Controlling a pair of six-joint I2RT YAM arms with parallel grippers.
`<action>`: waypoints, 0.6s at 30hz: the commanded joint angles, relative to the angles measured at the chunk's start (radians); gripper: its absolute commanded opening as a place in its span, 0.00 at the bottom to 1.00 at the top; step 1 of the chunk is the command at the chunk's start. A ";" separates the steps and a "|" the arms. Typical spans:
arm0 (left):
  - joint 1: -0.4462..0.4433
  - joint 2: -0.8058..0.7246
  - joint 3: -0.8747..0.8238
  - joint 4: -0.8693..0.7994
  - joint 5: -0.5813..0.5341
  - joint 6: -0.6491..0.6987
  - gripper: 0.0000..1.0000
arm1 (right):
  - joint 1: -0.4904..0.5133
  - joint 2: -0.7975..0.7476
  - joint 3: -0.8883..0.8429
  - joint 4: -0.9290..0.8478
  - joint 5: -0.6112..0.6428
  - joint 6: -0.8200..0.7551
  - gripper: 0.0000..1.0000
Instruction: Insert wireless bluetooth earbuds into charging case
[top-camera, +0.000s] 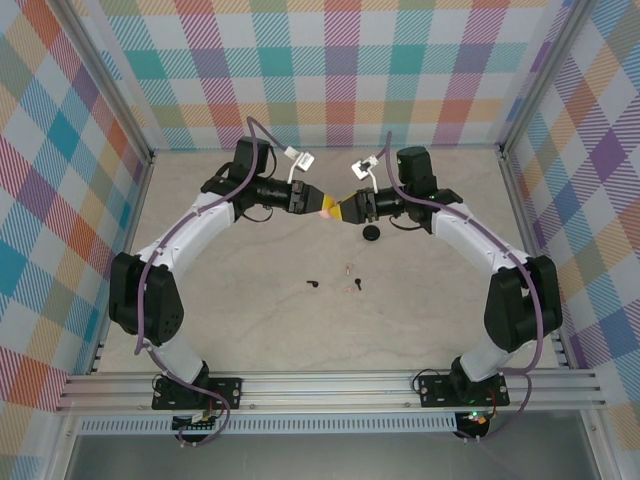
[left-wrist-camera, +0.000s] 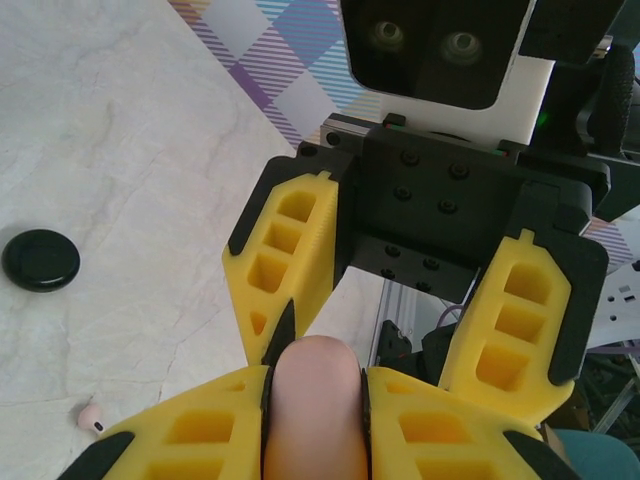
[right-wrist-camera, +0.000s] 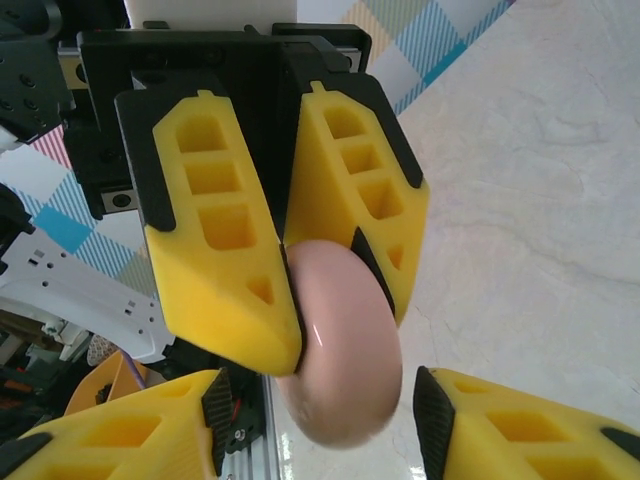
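A pale pink round charging case (left-wrist-camera: 314, 400) is held off the table, with my left gripper (left-wrist-camera: 315, 385) shut on its two flat faces. My right gripper (right-wrist-camera: 322, 425) faces it tip to tip, open, one finger on each side of the pink case (right-wrist-camera: 345, 350) with small gaps showing. From above, both grippers meet at mid-table (top-camera: 330, 209). Tiny earbuds lie on the table nearer the arm bases: a black one (top-camera: 312, 284), a pale one (top-camera: 348, 268) and another small piece (top-camera: 356, 287). A pale pink earbud (left-wrist-camera: 90, 417) lies below the left gripper.
A black round case (top-camera: 373, 233) lies shut on the table just below the right gripper, also seen as a black disc (left-wrist-camera: 40, 260). Checked walls and aluminium rails (top-camera: 330, 385) enclose the pale table.
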 joint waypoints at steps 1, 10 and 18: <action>-0.017 -0.042 0.030 -0.008 0.035 0.022 0.13 | 0.011 0.026 0.037 0.010 -0.052 -0.026 0.52; -0.026 -0.039 0.033 -0.008 0.038 0.021 0.13 | 0.028 0.038 0.044 0.031 -0.046 -0.007 0.38; -0.026 -0.057 0.026 -0.027 0.005 0.028 0.34 | 0.020 -0.002 -0.002 0.080 0.043 0.034 0.15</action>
